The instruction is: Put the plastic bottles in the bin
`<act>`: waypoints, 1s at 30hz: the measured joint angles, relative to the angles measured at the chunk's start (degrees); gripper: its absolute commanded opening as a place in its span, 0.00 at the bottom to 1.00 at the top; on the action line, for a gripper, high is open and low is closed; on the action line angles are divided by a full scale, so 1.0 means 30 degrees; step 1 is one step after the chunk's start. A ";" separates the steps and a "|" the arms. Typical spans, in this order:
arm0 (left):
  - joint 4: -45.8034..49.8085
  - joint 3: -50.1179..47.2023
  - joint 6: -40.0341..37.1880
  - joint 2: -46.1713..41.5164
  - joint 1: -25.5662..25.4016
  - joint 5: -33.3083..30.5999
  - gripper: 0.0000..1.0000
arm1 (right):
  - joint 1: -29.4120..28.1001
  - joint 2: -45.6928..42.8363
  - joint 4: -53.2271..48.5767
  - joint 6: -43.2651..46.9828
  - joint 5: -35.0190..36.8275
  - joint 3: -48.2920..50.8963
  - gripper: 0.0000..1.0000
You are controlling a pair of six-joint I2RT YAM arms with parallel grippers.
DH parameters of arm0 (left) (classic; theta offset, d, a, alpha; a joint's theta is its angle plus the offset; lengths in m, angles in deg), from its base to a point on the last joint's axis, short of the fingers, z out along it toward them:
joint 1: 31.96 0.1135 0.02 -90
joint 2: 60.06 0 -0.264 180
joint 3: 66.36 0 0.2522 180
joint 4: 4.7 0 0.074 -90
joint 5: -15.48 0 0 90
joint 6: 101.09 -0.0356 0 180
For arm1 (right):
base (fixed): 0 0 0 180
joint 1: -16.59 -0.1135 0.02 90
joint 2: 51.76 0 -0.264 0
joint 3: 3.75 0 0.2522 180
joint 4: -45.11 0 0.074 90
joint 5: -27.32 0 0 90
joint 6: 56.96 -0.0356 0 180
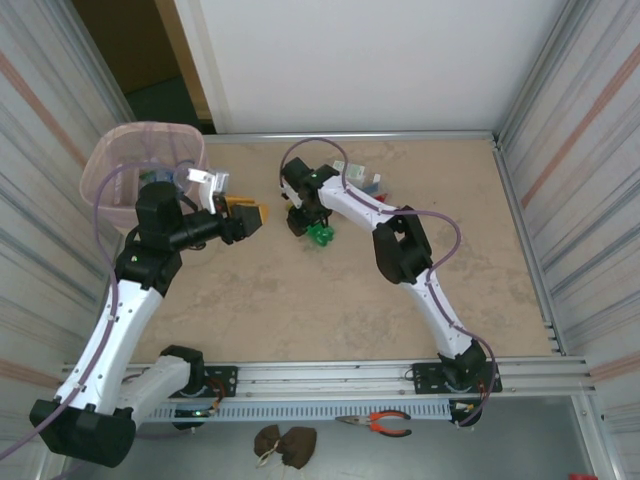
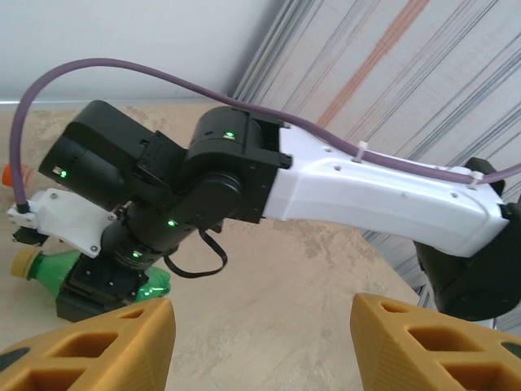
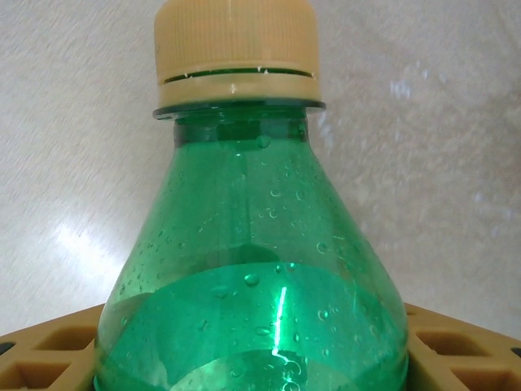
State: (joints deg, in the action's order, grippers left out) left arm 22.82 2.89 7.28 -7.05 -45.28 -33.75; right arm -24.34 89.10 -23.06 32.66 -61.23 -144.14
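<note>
One green bottle (image 3: 252,277), framed by the right tool (image 1: 312,230), lies outside the bin (image 1: 105,165).

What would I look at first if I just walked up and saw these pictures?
Most likely the green bottle with its tan cap, huge in the right wrist view, lying between the fingers of the right gripper. Next comes the pink bin at the far left, with the left gripper open and empty near it.
</note>
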 measured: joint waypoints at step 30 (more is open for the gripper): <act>-1.2029 -0.1020 0.0736 0.1610 -0.6251 -0.0277 0.64 | -0.0503 -2.4079 0.8153 -0.3002 -0.2667 1.5693 0.60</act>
State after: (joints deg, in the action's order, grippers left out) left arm -13.27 -0.17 9.49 -2.22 -64.03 -34.58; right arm -25.85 16.86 1.39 23.65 -69.23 -97.06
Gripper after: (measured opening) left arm 0.631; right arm 0.605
